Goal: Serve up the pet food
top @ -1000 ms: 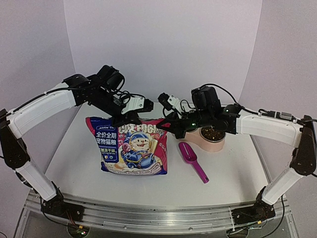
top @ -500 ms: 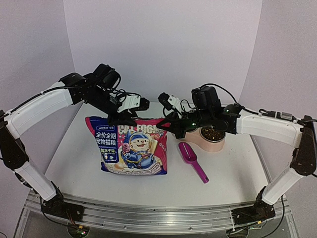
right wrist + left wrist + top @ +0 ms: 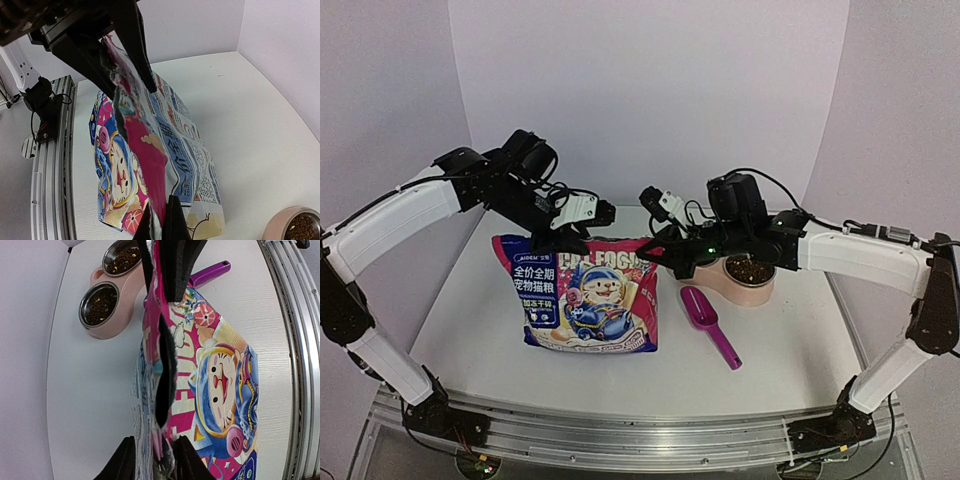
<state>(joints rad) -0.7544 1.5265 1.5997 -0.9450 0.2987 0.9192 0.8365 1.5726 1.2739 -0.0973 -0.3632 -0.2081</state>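
Note:
The pet food pouch point(image 3: 590, 295) stands tilted on the table with its cartoon-cat side toward the arms; its torn top edge gapes dark in the left wrist view point(image 3: 165, 370). My left gripper point(image 3: 570, 238) point(image 3: 154, 460) straddles the pouch's top edge near the left, its jaws a little apart with the rim between them. My right gripper point(image 3: 665, 256) point(image 3: 161, 222) is shut on the pouch's top right corner point(image 3: 150, 170). Brown kibble point(image 3: 750, 270) fills both steel bowls point(image 3: 99, 305) of the pink feeder point(image 3: 745, 290).
A magenta scoop point(image 3: 708, 318) point(image 3: 210, 272) lies on the table between the pouch and the feeder. The feeder point(image 3: 125, 295) sits at the back right. The metal rail point(image 3: 295, 340) marks the near table edge. Walls close in behind and on both sides.
My left gripper let go of the pouch rim, shifted slightly left along the top edge, and its jaws are still opening around it. The right arm and the pouch held still.

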